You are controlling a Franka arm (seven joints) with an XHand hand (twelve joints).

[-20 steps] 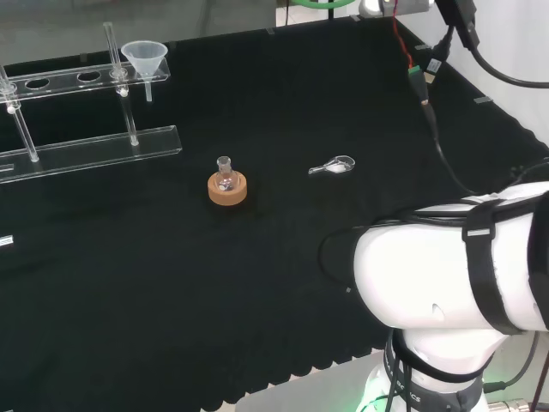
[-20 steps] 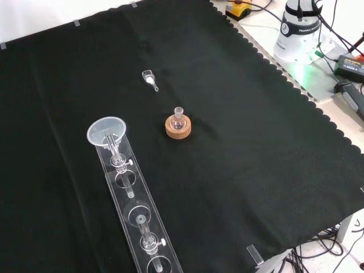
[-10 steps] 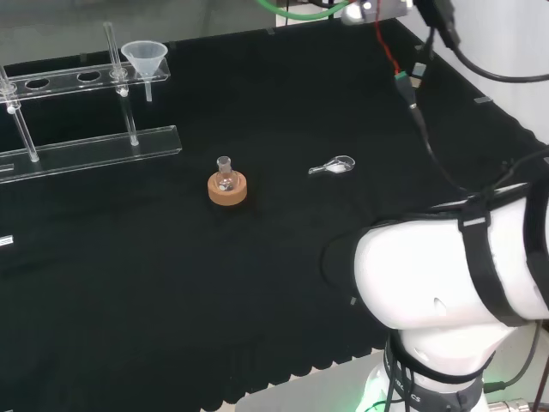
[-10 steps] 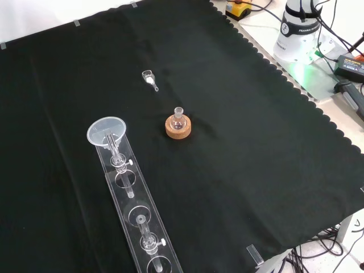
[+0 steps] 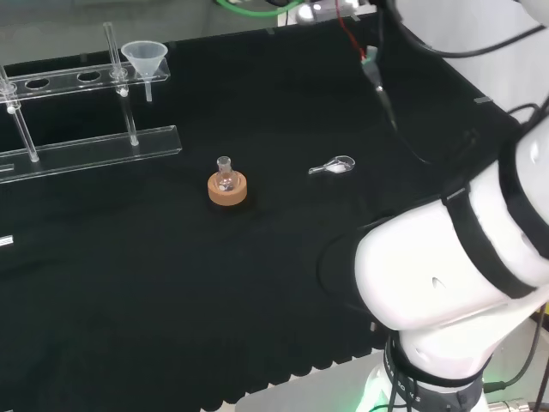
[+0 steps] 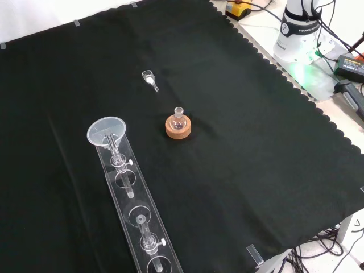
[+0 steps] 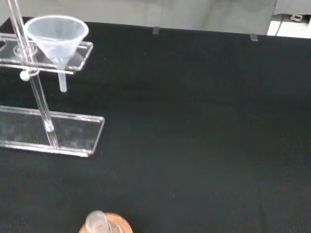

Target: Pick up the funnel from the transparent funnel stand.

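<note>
A clear funnel (image 5: 145, 58) sits upright in the end hole of the transparent funnel stand (image 5: 86, 150) at the far left of the head view. In the front view the funnel (image 6: 106, 131) rests at the stand's (image 6: 136, 219) upper end, left of centre. The wrist view looks at the funnel (image 7: 56, 39) and the stand's (image 7: 53, 136) base plate from some distance. I cannot see the hand's fingers in any frame.
A small round flask (image 5: 226, 176) stands in a cork ring (image 5: 227, 190) mid-cloth, also seen as flask (image 6: 178, 118) in the front view. A small clear scoop (image 5: 333, 166) lies to its right in the head view. The arm's white links (image 5: 446, 283) fill the lower right there.
In the head view the arm's links and the cables at the top have swung left. The funnel, stand, flask and scoop have not moved.
</note>
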